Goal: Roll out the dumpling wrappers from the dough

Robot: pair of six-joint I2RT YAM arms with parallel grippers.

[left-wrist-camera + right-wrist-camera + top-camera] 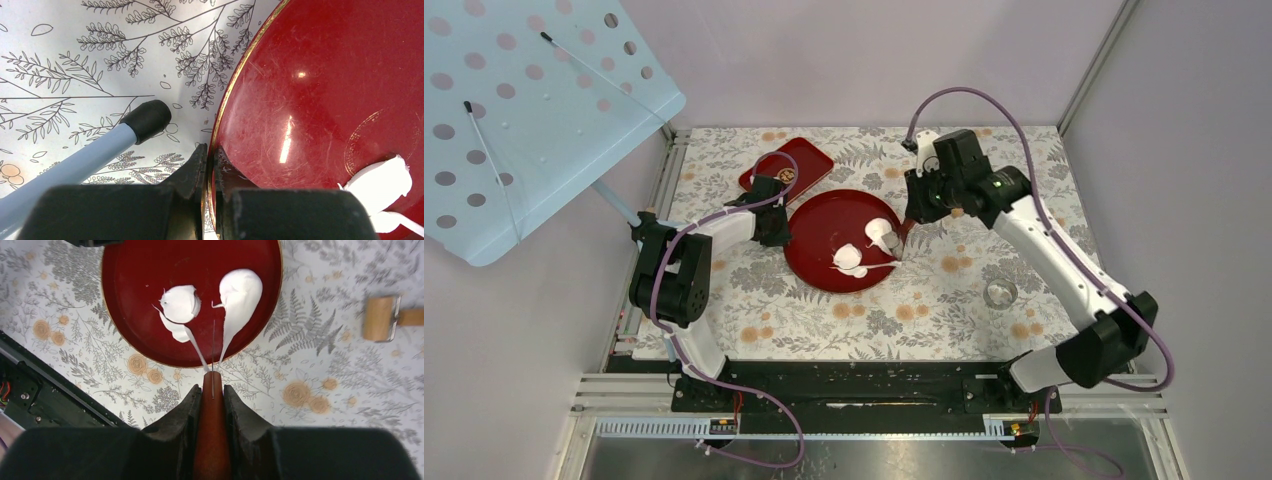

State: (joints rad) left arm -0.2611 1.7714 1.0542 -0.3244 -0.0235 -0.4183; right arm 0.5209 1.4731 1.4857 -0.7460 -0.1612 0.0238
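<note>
A round red plate (819, 262) holds two thick white dough pieces, for the dumpling wrappers (882, 229) (849, 257). In the right wrist view they show as a roundish piece (181, 303) and a teardrop piece (241, 289). Thin dough strands stretch from both to the tip of a red-brown wooden handle (212, 432). My right gripper (212, 390) (908, 227) is shut on that handle, just off the plate's right edge. My left gripper (210, 150) (781, 228) is shut on the plate's gold-edged left rim (227, 95). One dough piece (381, 181) shows at the lower right of the left wrist view.
A small wooden roller (382, 318) lies on the flowered cloth right of the plate. A small clear glass bowl sits nearer the front right. A red rectangular tray (809, 160) lies behind the plate. A light-blue tube with a black cap (145, 120) rests beside the left gripper, under a perforated blue panel (524, 100).
</note>
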